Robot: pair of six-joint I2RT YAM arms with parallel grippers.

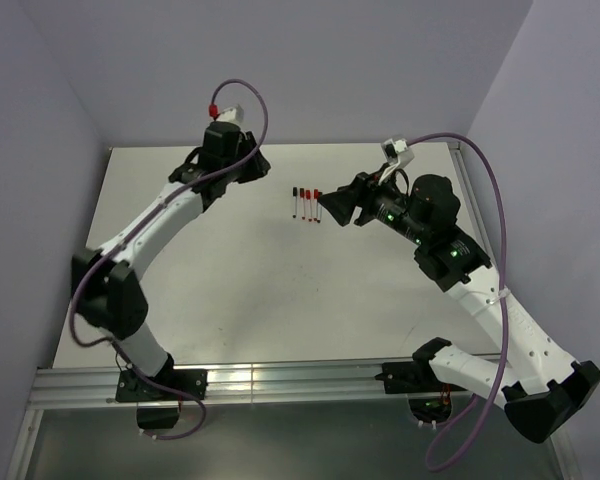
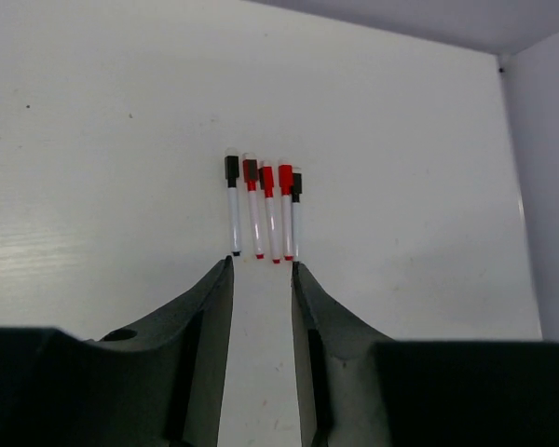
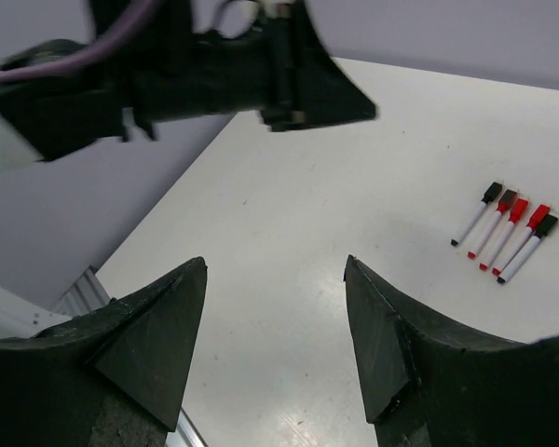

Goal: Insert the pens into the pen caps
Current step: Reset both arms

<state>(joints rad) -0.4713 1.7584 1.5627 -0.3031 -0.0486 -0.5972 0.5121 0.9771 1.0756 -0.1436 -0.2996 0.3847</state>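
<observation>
A white table (image 1: 280,290) sits boxed in by pale purple walls (image 1: 330,60), a metal rail (image 1: 300,382) running along its near edge.

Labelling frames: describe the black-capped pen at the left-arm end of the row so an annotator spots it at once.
On the white table, a short row of pens lies toward the far edge. It is the end pen nearest the left arm: black cap and tip, unlike its red-tipped neighbour.

The left hand (image 2: 261,266) and right hand (image 3: 275,263) hover, jaws parted, empty.
</observation>
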